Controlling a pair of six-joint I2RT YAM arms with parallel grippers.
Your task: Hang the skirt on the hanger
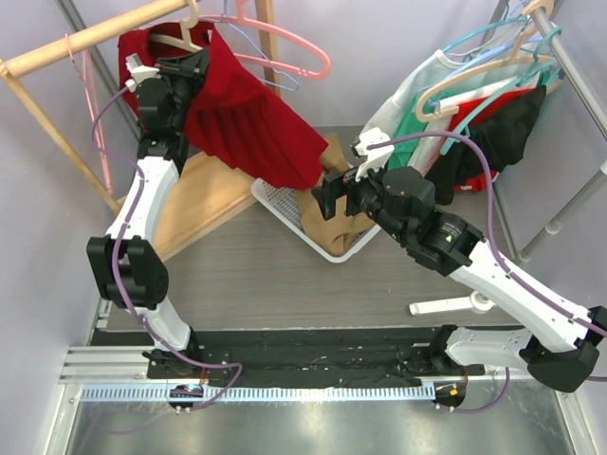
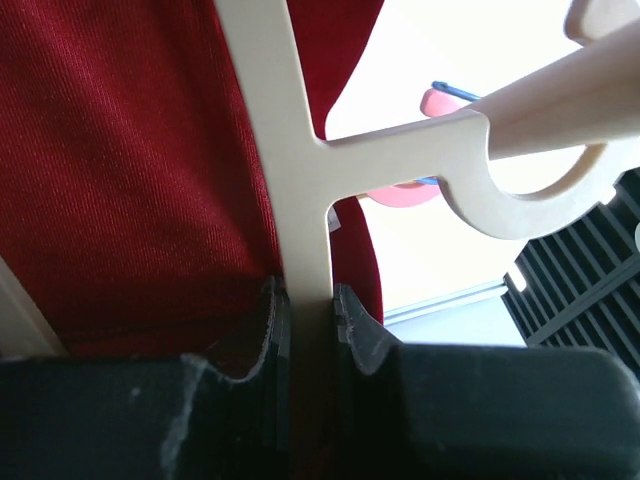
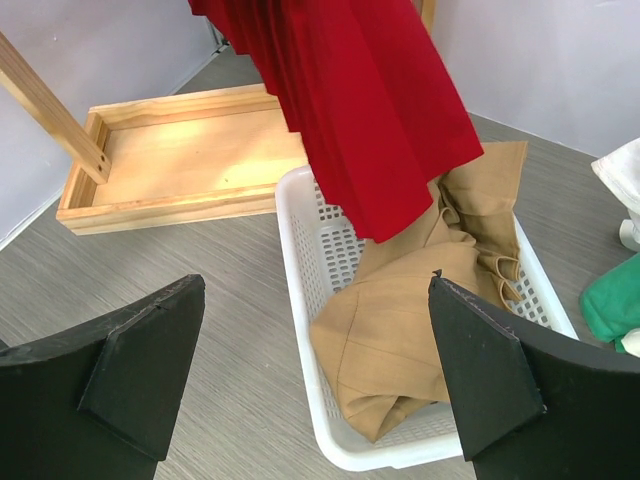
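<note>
My left gripper (image 2: 308, 315) pinched a flat arm of the cream hanger (image 2: 298, 150), fingers pressed on either side. Only the wrist view showed that grip; from above, my own wrist hid it. The red skirt (image 1: 256, 123) hung by that hanger near the wooden rail (image 1: 85, 38), though I could not make out how it was fastened. My right gripper (image 3: 315, 290) stood spread wide, holding nothing, above the white basket (image 3: 295, 250) and its tan garment (image 3: 400, 330).

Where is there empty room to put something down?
The wooden tray is bare inside. So is the grey table in front of tray and basket. The basket is crowded: tan cloth fills it, and the skirt hangs over it.
</note>
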